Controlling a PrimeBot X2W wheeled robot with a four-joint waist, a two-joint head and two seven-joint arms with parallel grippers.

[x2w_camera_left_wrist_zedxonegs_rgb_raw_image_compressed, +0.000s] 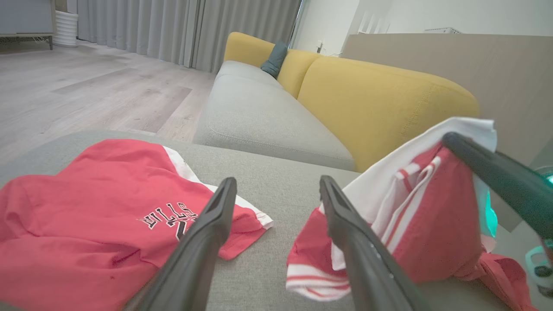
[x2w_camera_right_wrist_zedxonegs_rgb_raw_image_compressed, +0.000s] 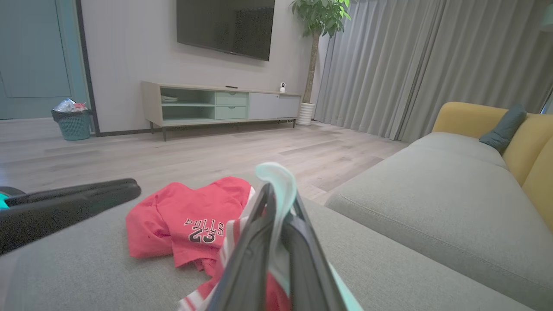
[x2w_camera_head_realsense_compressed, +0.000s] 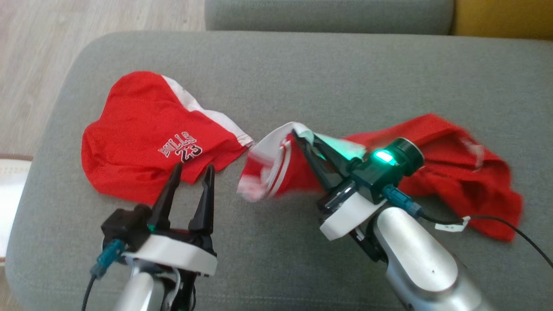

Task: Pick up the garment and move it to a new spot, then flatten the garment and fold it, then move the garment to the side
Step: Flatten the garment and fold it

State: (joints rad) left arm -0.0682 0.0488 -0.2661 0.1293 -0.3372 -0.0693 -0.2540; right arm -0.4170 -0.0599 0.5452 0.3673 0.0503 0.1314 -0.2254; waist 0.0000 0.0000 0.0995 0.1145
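The right gripper point(x2w_camera_head_realsense_compressed: 300, 134) sits just right of the head view's centre, its two dark fingers pressed together on a white-edged fold of the red garment point(x2w_camera_head_realsense_compressed: 458, 177). That pinched end is lifted off the grey cushion point(x2w_camera_head_realsense_compressed: 302, 73). The rest of the cloth trails to the right of the frame and lies rumpled on the cushion. In the right wrist view the pale hem pokes up between the closed fingers of the right gripper point(x2w_camera_right_wrist_zedxonegs_rgb_raw_image_compressed: 276, 194).

The left gripper point(x2w_camera_head_realsense_compressed: 193, 168), at lower left, has its jaws spread wide and holds nothing. Its tips are at the near edge of a second red piece point(x2w_camera_head_realsense_compressed: 142, 134) lettered "BULLS 23", which lies flat at the left of the cushion, apart from the held garment.

At the far left of the right wrist view a teal waste basket point(x2w_camera_right_wrist_zedxonegs_rgb_raw_image_compressed: 74, 125) stands on the floor, heaped to the rim with pale crumpled stuff point(x2w_camera_right_wrist_zedxonegs_rgb_raw_image_compressed: 69, 105). The low cabinet point(x2w_camera_right_wrist_zedxonegs_rgb_raw_image_compressed: 216, 106) has open shelves, and I cannot tell what is on them. Beside it, a white pot point(x2w_camera_right_wrist_zedxonegs_rgb_raw_image_compressed: 305, 113) holds a tall plant point(x2w_camera_right_wrist_zedxonegs_rgb_raw_image_compressed: 322, 13).
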